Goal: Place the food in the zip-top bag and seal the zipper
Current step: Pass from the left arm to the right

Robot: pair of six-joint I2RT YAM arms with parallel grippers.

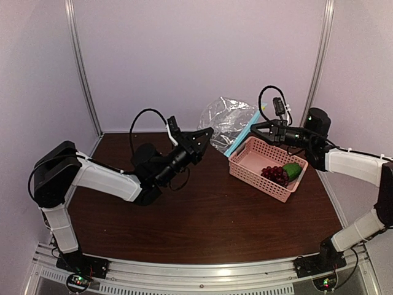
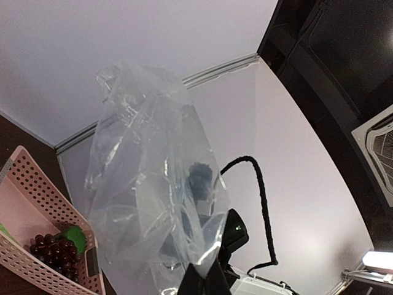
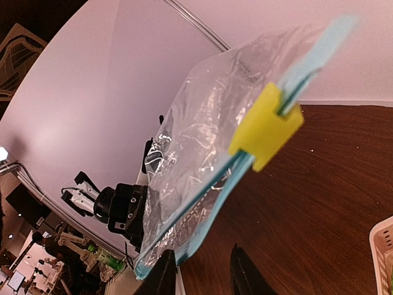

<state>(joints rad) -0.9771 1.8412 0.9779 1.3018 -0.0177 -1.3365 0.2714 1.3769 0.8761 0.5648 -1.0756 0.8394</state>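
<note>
Pinching the zip-top bag at left is the left end effector.

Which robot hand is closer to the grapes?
Right. The right gripper hovers just behind the pink basket holding the grapes; the left gripper is farther off, pinching the bag.

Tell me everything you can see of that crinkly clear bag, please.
The zip-top bag is clear, crinkled plastic, looks empty, and is held up in the air beside the pink basket. A teal-blue zipper runs along one edge, carrying a yellow slider. The left fingers pinch a lower corner; the right fingers stand open near the zipper's end, apparently not touching it.
</note>
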